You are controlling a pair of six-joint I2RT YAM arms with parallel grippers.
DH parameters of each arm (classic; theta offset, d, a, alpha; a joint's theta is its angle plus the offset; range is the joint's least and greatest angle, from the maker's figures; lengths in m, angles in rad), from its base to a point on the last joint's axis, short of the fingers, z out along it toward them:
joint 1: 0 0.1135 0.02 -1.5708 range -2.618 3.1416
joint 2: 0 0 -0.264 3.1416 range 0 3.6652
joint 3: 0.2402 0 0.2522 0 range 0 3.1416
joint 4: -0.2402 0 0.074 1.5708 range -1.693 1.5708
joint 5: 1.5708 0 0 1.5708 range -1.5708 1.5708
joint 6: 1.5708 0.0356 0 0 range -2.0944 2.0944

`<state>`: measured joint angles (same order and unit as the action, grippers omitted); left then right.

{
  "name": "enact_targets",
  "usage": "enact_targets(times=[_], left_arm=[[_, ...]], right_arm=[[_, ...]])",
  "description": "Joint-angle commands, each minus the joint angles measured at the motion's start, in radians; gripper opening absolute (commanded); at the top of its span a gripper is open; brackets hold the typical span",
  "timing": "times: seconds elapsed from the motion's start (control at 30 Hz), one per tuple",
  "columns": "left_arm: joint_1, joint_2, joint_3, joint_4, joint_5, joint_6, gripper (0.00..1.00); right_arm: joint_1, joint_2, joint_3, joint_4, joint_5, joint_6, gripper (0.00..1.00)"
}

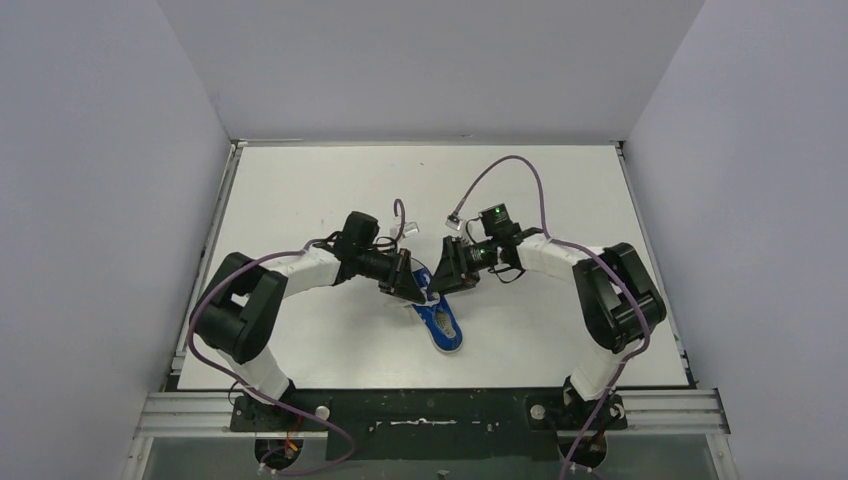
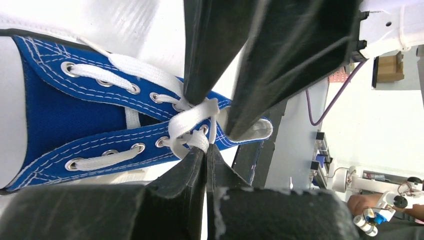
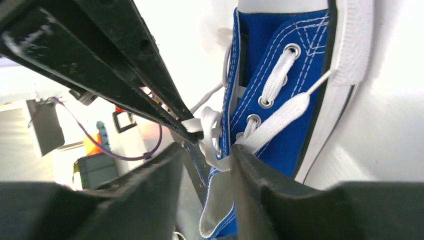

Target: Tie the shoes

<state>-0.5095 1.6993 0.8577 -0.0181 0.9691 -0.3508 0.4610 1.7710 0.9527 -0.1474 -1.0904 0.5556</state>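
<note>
Sneaker (image 2: 55, 120) toe off-frame, L wrist cam

**Blue sneaker, white laces, black grippers on a white table**

The sneaker (image 2: 55, 115) is bright blue canvas with double rows of white stitching along the eyelet flaps. It has silver eyelets (image 2: 134, 89), a white sole rim (image 3: 350, 60) and a grey insole (image 1: 442, 325). The laces (image 2: 192, 120) are plain white. The left gripper (image 2: 205, 150) and right gripper (image 3: 207, 150) are matte black, with pale scuffs along some edges. Both arms are black with white sleeves (image 1: 300, 268) and carry purple cables (image 1: 520, 165). A green light (image 1: 492, 212) glows just above centre in the top view. The table (image 1: 300, 190) is white, the walls (image 1: 100, 150) are pale grey-lavender, and the rail (image 1: 200, 410) along the bottom is silver.
</note>
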Motion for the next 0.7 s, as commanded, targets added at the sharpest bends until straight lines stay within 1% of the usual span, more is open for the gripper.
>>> enact_targets(times=[0.0,0.07,0.13,0.2,0.27,0.33,0.37,0.43,0.53,0.67], left_arm=[[0.012,-0.029,0.023,-0.009,0.043,-0.001,0.0],[0.019,-0.025,0.021,0.003,0.049,-0.016,0.0],[0.027,-0.025,0.018,0.021,0.055,-0.033,0.0],[0.037,-0.027,0.013,0.062,0.064,-0.059,0.0],[0.046,-0.025,0.007,0.094,0.076,-0.091,0.0],[0.049,-0.023,0.005,0.108,0.085,-0.103,0.0],[0.049,-0.021,0.006,0.111,0.087,-0.105,0.0],[0.049,-0.016,0.007,0.112,0.091,-0.11,0.0],[0.05,-0.014,0.006,0.12,0.093,-0.118,0.0],[0.049,-0.008,0.007,0.138,0.097,-0.13,0.0]], right_arm=[[-0.013,-0.133,0.082,-0.224,0.146,-0.243,0.55],[-0.011,-0.167,0.101,-0.28,0.233,-0.35,0.62],[-0.01,-0.215,0.085,-0.261,0.27,-0.432,0.66],[0.008,-0.28,0.045,-0.205,0.31,-0.532,0.67],[0.069,-0.347,-0.006,-0.155,0.35,-0.706,0.67],[0.14,-0.398,-0.062,-0.105,0.398,-0.918,0.66],[0.169,-0.412,-0.09,-0.075,0.441,-0.966,0.66],[0.174,-0.406,-0.105,0.003,0.45,-0.973,0.66],[0.181,-0.33,-0.05,-0.049,0.4,-1.026,0.63],[0.18,-0.292,-0.066,0.034,0.392,-0.982,0.61]])
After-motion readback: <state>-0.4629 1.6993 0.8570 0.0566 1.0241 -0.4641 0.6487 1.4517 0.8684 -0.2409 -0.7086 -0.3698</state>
